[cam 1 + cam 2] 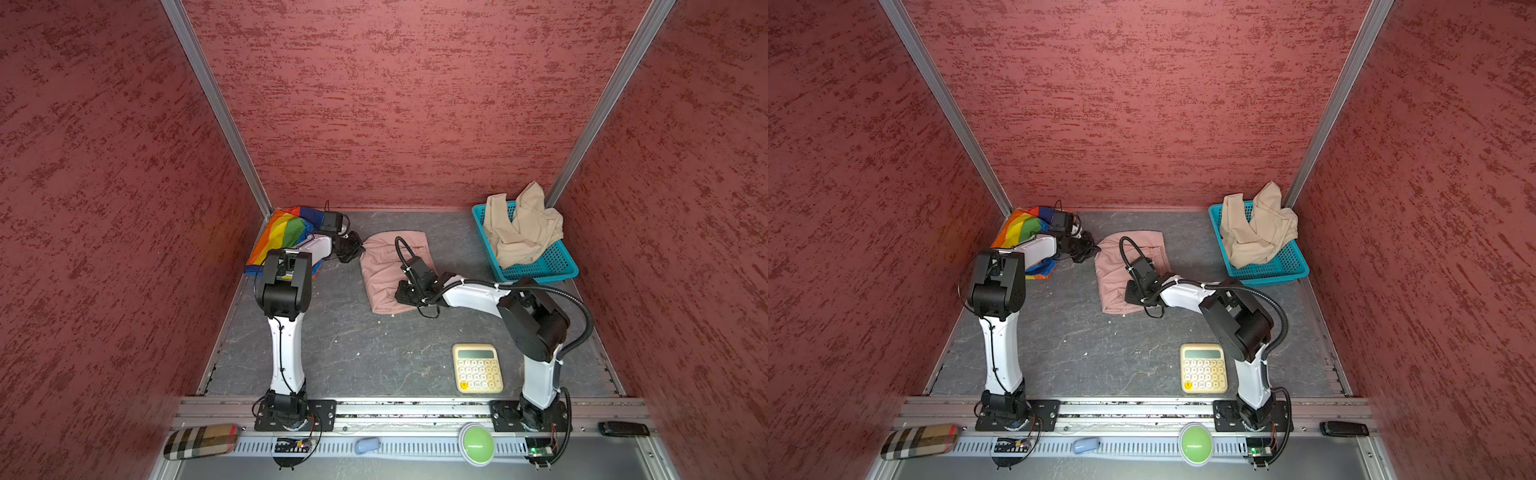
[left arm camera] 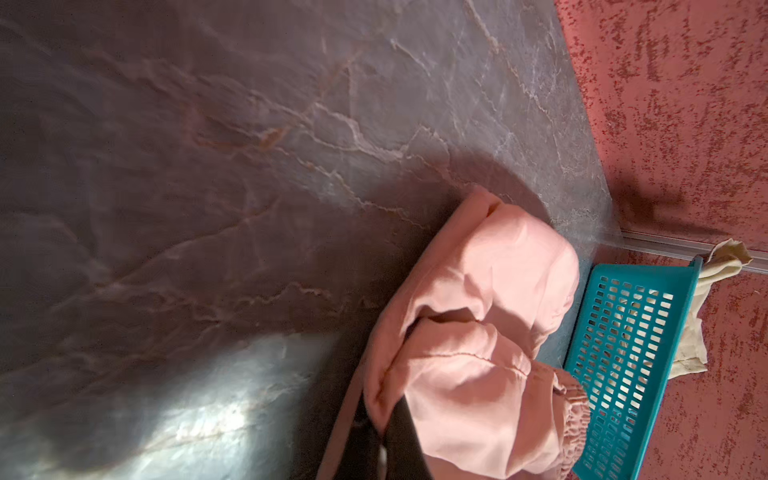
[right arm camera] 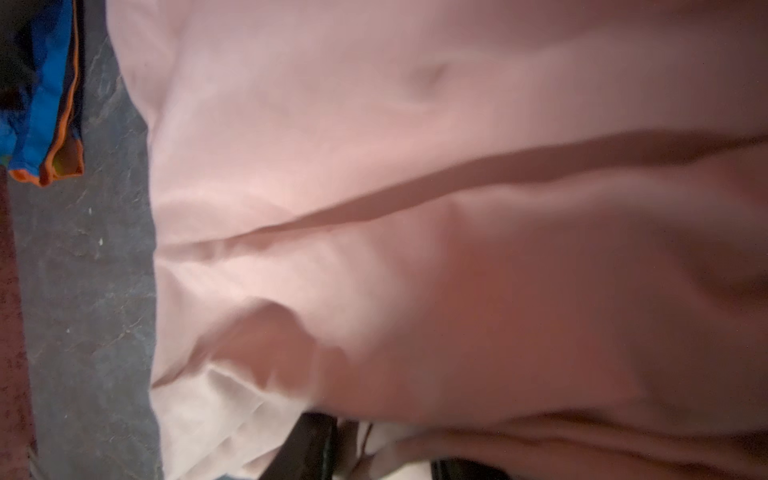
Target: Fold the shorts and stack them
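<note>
Top views: rainbow shorts (image 1: 282, 232) sit left of centre in the back corner; left claw (image 1: 352, 249) is closed on the pink shorts (image 1: 382, 268) mid-frame. Right claw (image 1: 402, 294) is on the same shorts, can't tell if open or closed; beige shorts (image 1: 519, 237) in basket (image 1: 552, 264), centre right.

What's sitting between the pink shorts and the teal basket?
Nothing; only bare grey tabletop lies between the pink shorts and the teal basket, seen in both top views.
</note>
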You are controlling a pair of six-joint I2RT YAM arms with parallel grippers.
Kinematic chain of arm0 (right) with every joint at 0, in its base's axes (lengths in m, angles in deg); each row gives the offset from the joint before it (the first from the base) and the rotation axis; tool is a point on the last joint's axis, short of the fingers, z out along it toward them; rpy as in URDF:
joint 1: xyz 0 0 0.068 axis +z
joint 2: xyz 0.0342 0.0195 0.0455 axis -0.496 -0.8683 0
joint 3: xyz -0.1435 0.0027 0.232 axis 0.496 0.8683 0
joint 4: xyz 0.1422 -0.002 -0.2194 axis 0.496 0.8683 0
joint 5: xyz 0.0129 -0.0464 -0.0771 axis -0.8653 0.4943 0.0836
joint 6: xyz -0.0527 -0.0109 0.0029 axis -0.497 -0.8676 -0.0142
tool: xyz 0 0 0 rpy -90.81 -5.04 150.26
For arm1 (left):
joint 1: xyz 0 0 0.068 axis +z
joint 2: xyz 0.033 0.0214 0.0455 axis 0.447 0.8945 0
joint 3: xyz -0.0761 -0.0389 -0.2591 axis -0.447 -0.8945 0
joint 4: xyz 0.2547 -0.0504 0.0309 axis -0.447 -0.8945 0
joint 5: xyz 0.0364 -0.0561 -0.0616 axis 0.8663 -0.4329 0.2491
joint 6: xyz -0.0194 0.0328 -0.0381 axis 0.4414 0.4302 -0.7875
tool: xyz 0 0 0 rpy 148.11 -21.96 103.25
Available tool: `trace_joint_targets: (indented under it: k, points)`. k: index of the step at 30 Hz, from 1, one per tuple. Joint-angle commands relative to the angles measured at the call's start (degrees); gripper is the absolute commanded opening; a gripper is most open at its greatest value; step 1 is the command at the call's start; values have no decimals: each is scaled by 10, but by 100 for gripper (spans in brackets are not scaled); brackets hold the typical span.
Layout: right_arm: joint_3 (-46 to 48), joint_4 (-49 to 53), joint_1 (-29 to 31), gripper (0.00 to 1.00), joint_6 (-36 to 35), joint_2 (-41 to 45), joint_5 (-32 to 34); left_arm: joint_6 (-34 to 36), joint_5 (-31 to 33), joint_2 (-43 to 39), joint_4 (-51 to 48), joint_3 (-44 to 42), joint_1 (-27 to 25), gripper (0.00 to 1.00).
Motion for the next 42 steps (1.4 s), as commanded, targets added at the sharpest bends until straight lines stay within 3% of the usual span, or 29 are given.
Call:
trace_joint_targets:
  k: [1, 3, 6, 7, 10, 14, 17, 21, 28, 32, 35, 41, 42]
  points:
    - [29, -24, -49, 13, -35, 13, 18, 2, -5, -22, 15, -22, 8, 0]
    - [40, -14, -77, 2, -62, 18, 19, 2, -5, -26, 21, -33, 10, 0]
    - [43, 13, -108, 3, -112, 33, 28, -11, -13, -31, 41, -54, 7, 0]
    - [43, 28, -112, 8, -125, 43, 43, -18, -17, -34, 51, -62, 4, 0]
    - [49, 57, -112, 41, -139, 94, 56, -33, -19, -41, 67, -78, -12, 0]
    - [86, 61, -88, 74, -82, 167, 39, -51, -23, -38, 83, -80, -25, 0]
    - [108, 45, -48, 88, -33, 185, 29, -57, -22, -33, 84, -72, -27, 0]
    - [135, -5, -15, 93, 22, 168, 13, -58, -20, -34, 84, -67, -29, 0]
    - [136, -23, -9, 79, 39, 134, 44, -56, -17, -39, 81, -67, -29, 0]
    - [112, -28, -9, 64, 26, 107, 45, -56, -18, -37, 82, -68, -30, 0]
    - [95, -33, -9, 48, 24, 86, 39, -56, -19, -37, 83, -68, -30, 0]
    - [81, -11, -10, 1, 7, 70, 57, -54, -21, -34, 83, -67, -25, 0]
    - [86, -10, -10, 0, 4, 74, 60, -52, -21, -33, 82, -68, -23, 0]
